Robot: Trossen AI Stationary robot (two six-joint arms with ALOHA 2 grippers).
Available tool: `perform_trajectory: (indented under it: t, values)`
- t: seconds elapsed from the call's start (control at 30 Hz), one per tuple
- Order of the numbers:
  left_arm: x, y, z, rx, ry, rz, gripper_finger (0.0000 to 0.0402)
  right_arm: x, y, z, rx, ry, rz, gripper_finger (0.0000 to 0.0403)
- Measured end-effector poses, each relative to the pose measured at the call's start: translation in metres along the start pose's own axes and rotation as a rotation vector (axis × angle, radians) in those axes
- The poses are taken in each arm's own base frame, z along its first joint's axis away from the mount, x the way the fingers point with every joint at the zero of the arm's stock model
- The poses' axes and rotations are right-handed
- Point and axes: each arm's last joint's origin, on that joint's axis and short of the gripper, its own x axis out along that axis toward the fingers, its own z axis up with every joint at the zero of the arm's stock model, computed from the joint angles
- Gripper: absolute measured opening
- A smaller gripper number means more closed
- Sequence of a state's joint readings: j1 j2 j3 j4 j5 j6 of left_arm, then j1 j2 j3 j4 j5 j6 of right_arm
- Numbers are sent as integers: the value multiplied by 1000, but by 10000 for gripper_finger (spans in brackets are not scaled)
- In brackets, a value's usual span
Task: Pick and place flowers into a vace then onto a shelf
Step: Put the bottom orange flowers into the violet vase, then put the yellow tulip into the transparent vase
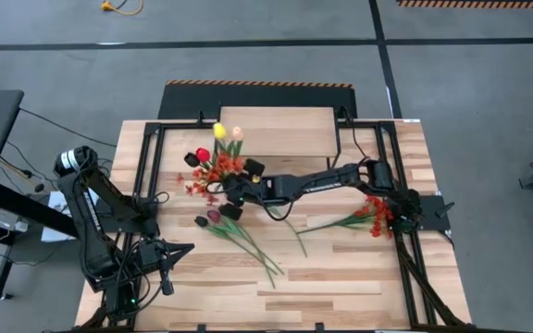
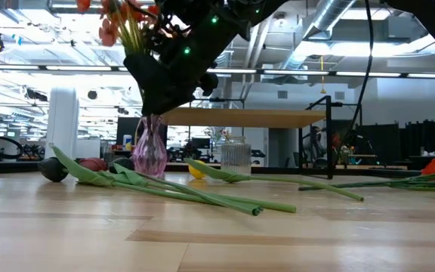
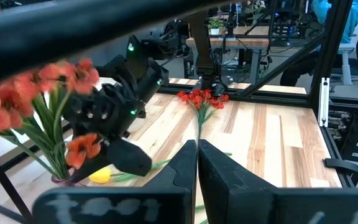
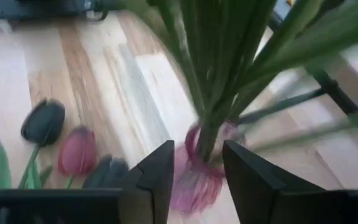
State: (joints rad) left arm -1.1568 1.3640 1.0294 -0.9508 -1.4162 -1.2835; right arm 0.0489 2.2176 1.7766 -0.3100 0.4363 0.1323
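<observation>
High view: the right gripper [image 1: 232,191], fingers spread, hangs over the bushy flowers [image 1: 213,166] beside the smooth wooden shelf [image 1: 280,130]. Low view: a ribbed pink glass vase [image 2: 149,147] holds green stems. Left wrist view: the left gripper [image 3: 197,163] is pressed together.

1. Plank tabletop [image 1: 340,277]: light wood, black metal frame rails [image 1: 405,259] along its edges.
2. Floor [image 1: 489,74]: grey, with a black-and-orange hazard strip [image 1: 257,84] beyond the tabletop's far edge.
3. Low view, room behind: white cylindrical unit [image 2: 63,125], ribbed clear container [image 2: 236,157], ceiling ducts [image 2: 338,23].
</observation>
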Motion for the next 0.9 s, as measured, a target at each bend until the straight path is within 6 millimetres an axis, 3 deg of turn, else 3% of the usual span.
perform_trajectory:
  t: [0.47, 0.9]
  values:
    - [0, 0, 0, 0, 0, 0, 0, -15, -2, 11, 2, -34, 0, 165]
    - [0, 0, 0, 0, 0, 0, 0, -37, 9, 12, -42, -1, 26, 160]
